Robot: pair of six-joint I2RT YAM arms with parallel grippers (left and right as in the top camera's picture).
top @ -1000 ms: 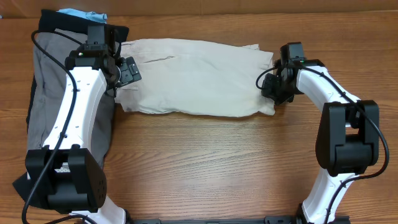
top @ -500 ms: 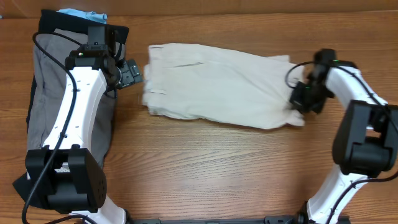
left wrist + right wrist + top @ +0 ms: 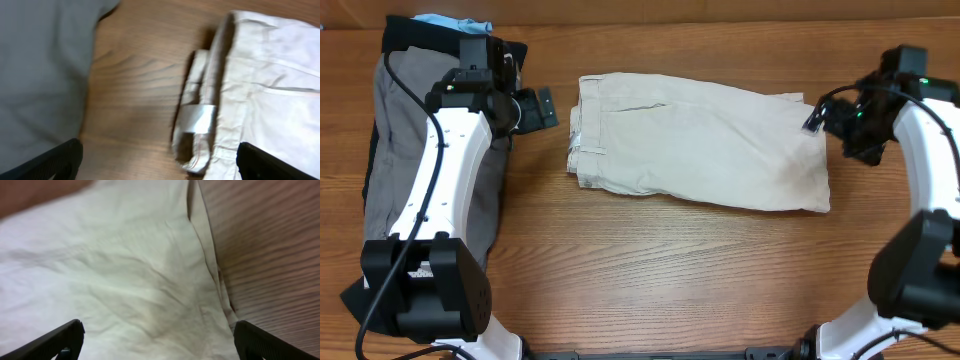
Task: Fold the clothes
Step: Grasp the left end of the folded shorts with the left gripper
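Folded beige shorts point(image 3: 705, 140) lie flat mid-table, waistband and white label point(image 3: 197, 117) at their left end. My left gripper point(image 3: 540, 106) hovers open just left of the waistband, over bare wood, with nothing between its fingers point(image 3: 55, 160). At the shorts' right edge my right gripper point(image 3: 819, 119) stands open above the beige cloth point(image 3: 125, 270), holding nothing. A stack at the far left holds grey shorts point(image 3: 395, 130) on a black garment point(image 3: 405, 35), with a light-blue garment point(image 3: 450, 22) peeking out at the back.
The wooden table point(image 3: 650, 270) shows bare in front of the shorts. The left arm point(image 3: 445, 180) lies over the garment stack. Grey fabric point(image 3: 40, 60) fills the left of the left wrist view. Wood point(image 3: 270, 255) shows right of the shorts' edge.
The right gripper pulled the beige shorts to the right, then opened and let them go. The left gripper stayed open, almost in place, so the waistband now lies clear of it.
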